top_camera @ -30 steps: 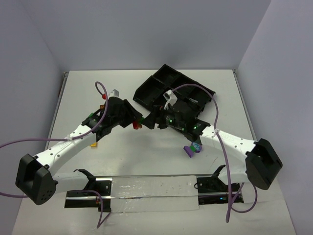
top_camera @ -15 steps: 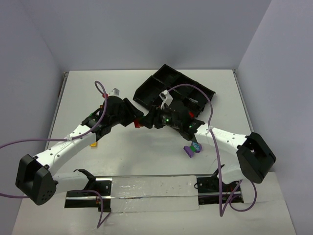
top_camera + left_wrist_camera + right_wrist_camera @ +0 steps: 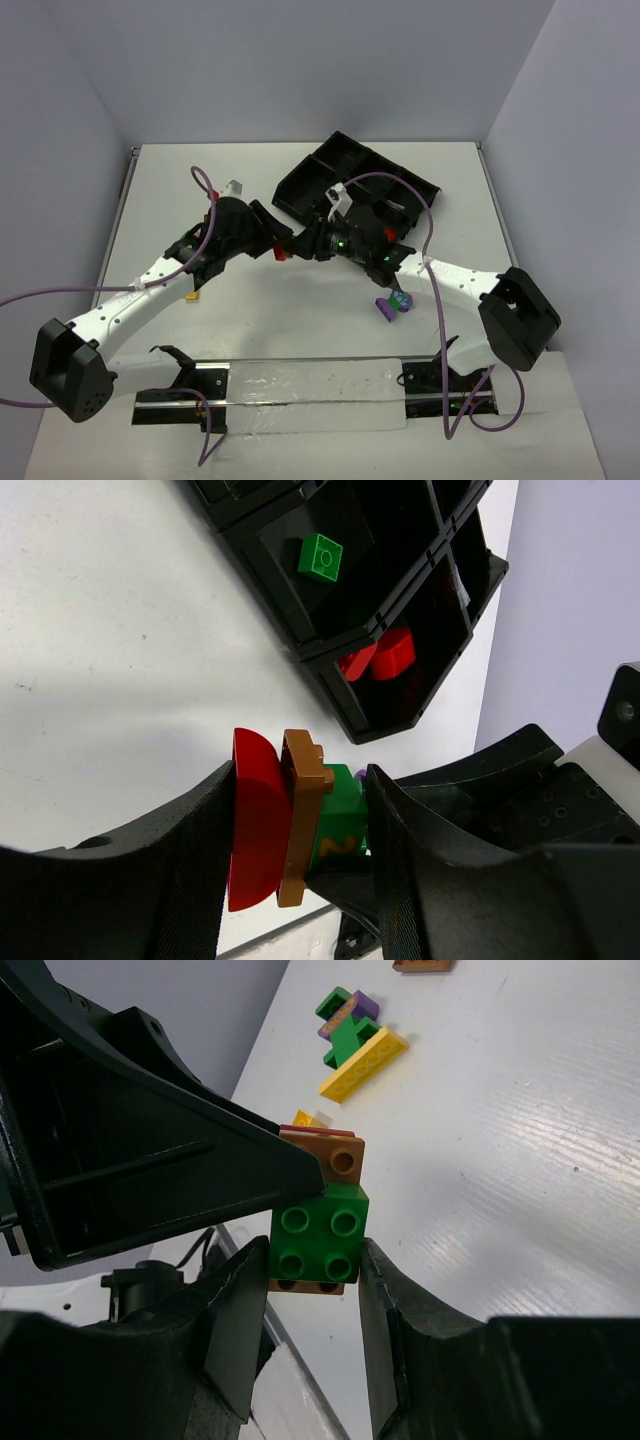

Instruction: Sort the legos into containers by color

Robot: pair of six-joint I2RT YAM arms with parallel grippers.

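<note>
My left gripper (image 3: 300, 825) is shut on a small stack of legos held above the table: a red curved piece (image 3: 255, 820), a brown plate (image 3: 300, 815) and a green brick (image 3: 340, 825). In the right wrist view my right gripper (image 3: 312, 1260) faces it, with both fingers pressed on the sides of the green brick (image 3: 320, 1230). From above, the two grippers meet at the stack (image 3: 285, 252), just in front of the black tray (image 3: 300, 180). Its containers hold a green lego (image 3: 322, 557) and red pieces (image 3: 385, 655).
A purple flower-shaped piece (image 3: 393, 303) lies on the table under the right arm. A yellow brick (image 3: 363, 1063) and a green and purple cluster (image 3: 345, 1020) lie by the left arm. Both arms cross the middle of the table.
The right gripper has stayed beside the left gripper, and its jaws have closed onto the green brick of the stack. The left gripper has kept its hold.
</note>
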